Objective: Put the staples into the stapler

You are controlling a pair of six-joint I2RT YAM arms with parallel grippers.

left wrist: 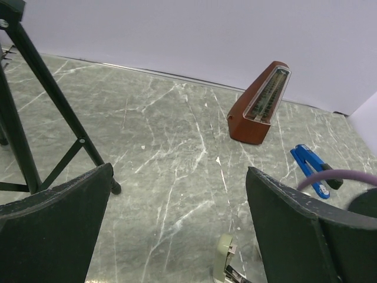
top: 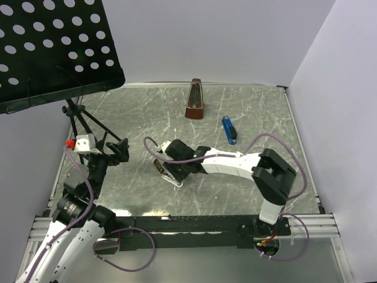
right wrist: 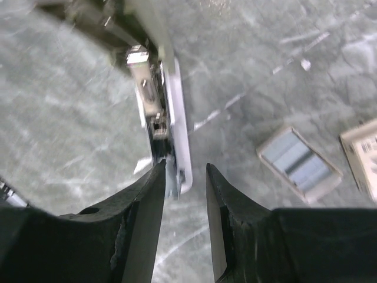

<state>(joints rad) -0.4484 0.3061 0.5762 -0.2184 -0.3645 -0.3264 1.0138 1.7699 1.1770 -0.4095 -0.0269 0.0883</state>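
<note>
Right gripper (right wrist: 184, 168) is down low at the middle of the table, jaws partly apart with bare marble showing in the gap, and its left finger is right against the near end of the stapler (right wrist: 166, 106). No squeeze across the stapler that I can make out, so call it a nudge or a steadying touch, not a grip. The stapler lies flat on its pale base with the top swung up and away, channel exposed to the sky, which I read as the reason for its pose: it is open and waiting to be fed. Off to the gripper's right, near but apart from the stapler, sit the staples (right wrist: 299, 164), silvery strips face up in their little open tray, and just beside that lies the sleeve (right wrist: 362, 150), half out of the wrist view. Tray out and face up makes the strips reachable from above, so the pick looks like the next job. Left gripper (left wrist: 179, 171) hangs back by the stand (top: 53, 47) with its jaws spread wide around nothing, parked clear of the work. Farther up the table are a metronome (left wrist: 259, 103) and a blue stapler (left wrist: 312, 171), both well away from the action. Writing? There is print on the sleeve, but it is too blurred to read, and I can find no brand on the stapler, the metronome or the arms.
</note>
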